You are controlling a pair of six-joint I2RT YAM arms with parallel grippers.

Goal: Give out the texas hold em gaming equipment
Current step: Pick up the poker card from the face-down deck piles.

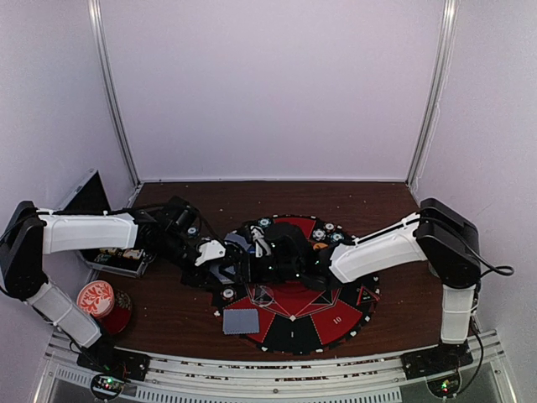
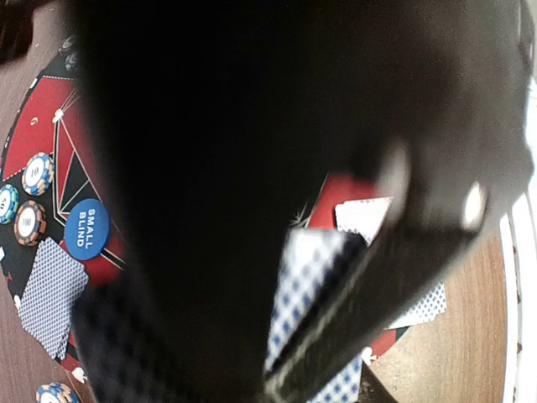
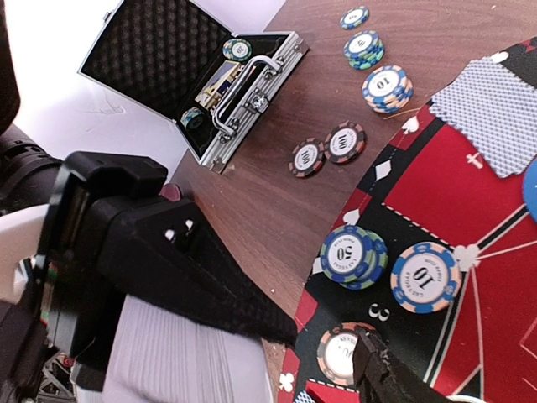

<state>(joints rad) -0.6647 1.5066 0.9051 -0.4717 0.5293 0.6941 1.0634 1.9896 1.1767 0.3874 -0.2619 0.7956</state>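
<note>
Partly dealt: chips (image 3: 426, 275), cards (image 3: 495, 126), small-blind button (image 2: 86, 228) on mat (image 1: 336, 323). Left gripper (image 3: 201, 294) clamping undealt deck (image 3: 176, 361); right gripper (image 1: 262, 248) grip unclear.

Round mat (image 1: 336, 323) in red and black wedges with white markings. Grey-blue checked backs on cards (image 1: 241, 321). Blue button (image 2: 86, 229) lettered white. Pale chips (image 3: 425, 276) with blue-striped edges; dark chips (image 3: 345, 142) with red stripes. Silver case (image 3: 252, 92), black foam lining. Dark brown wood-grain desk (image 1: 185, 315). Red-and-white patterned disc (image 1: 95, 297).
</note>
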